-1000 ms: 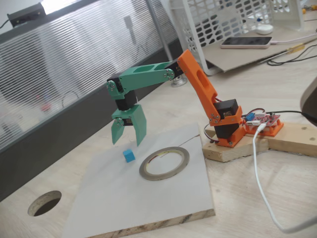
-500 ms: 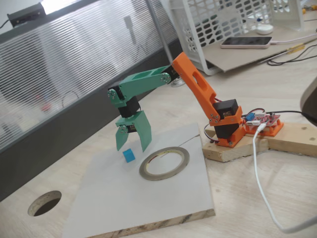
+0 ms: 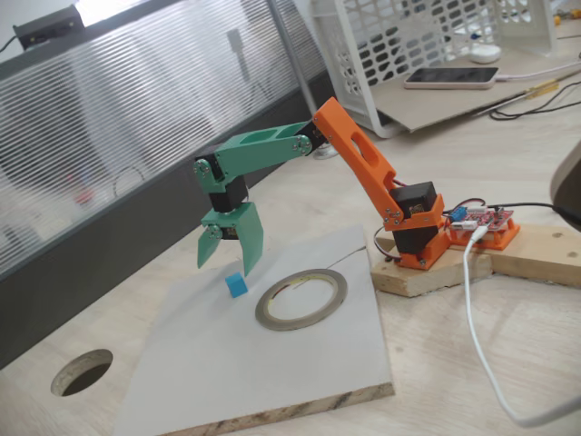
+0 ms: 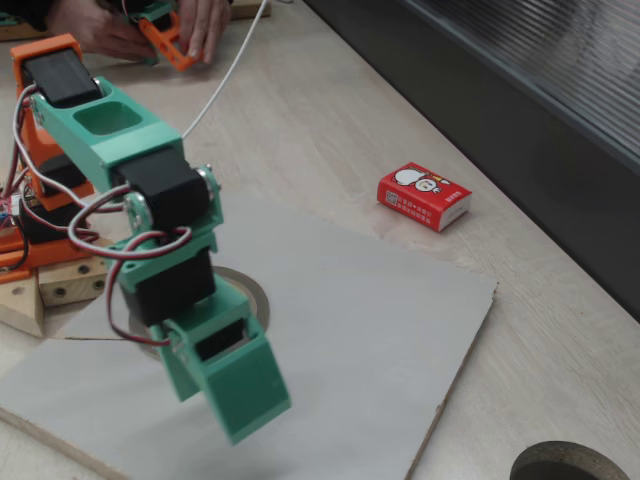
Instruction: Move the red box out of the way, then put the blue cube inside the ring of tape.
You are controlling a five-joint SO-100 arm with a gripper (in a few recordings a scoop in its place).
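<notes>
One relation matters for my coming move: the blue cube (image 3: 237, 286) lies just below my claw (image 3: 226, 259), a little toward the picture's right of the gap between my fingertips in a fixed view. My claw hangs above the grey board (image 3: 272, 363) with its two green fingers spread apart, pinching nothing, tips pointing down. The right-hand finger in that view comes down almost over the cube, so I judge I need a small shift toward the ring side before I descend, or that finger may land on top of the cube instead of beside it.

The ring of tape (image 3: 301, 299) lies flat on the same board, just beside the cube on its right in that view, not touching it, and between the cube and my orange base. So the carry after the grasp should be short.

The red box (image 4: 424, 196) rests off the board on the bare worktop (image 4: 330, 110), well apart from cube and ring, so I judge that step already done. I am on the approach to the cube.
</notes>
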